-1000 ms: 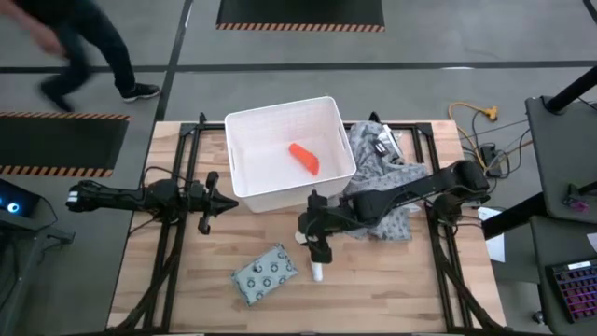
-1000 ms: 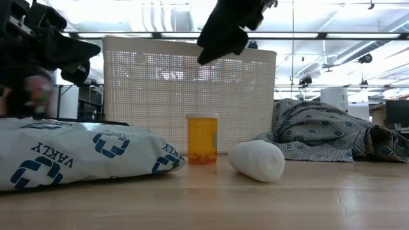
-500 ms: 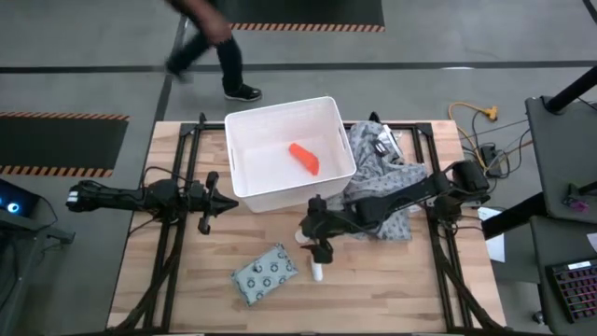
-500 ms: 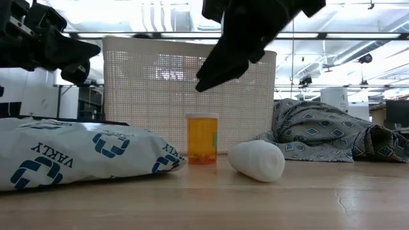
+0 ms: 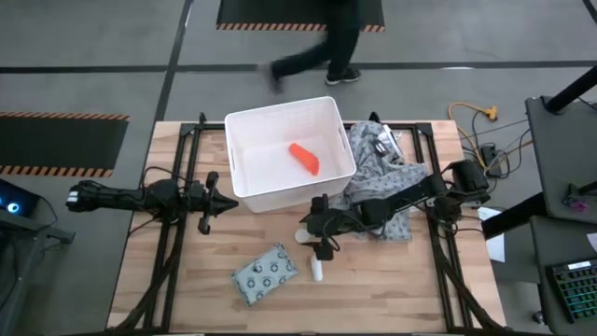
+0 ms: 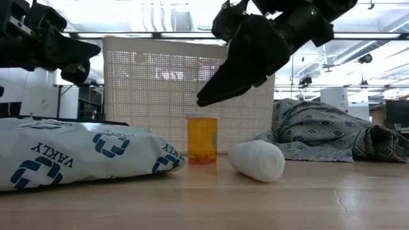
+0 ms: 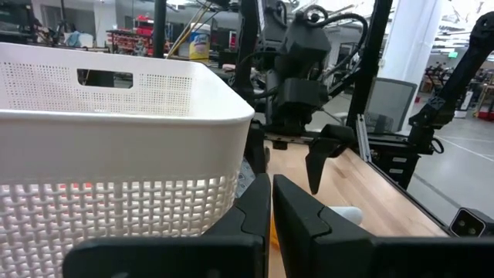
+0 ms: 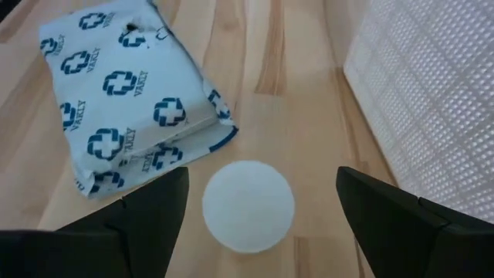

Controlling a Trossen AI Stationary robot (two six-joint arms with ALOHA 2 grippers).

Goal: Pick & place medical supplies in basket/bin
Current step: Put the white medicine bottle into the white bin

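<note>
The white perforated bin stands at the far middle of the table, and the orange-red tapered piece lies on its floor. An amber bottle with a white round cap stands upright just in front of the bin. The white cylinder lies on its side nearer me. The pale dotted packet lies flat to its left. My right gripper hangs open above the cap, one finger on either side, touching nothing. My left gripper is shut and waits left of the bin.
A grey patterned cloth lies bunched to the right of the bin, under my right arm. Bare wood lies along the near edge, right of the white cylinder. A person walks on the floor beyond the far edge.
My right gripper has come down toward the capped amber bottle, still open, and stands lower over it than a second ago. The supplies on the table have not moved. A person has walked from left to right behind the table.
</note>
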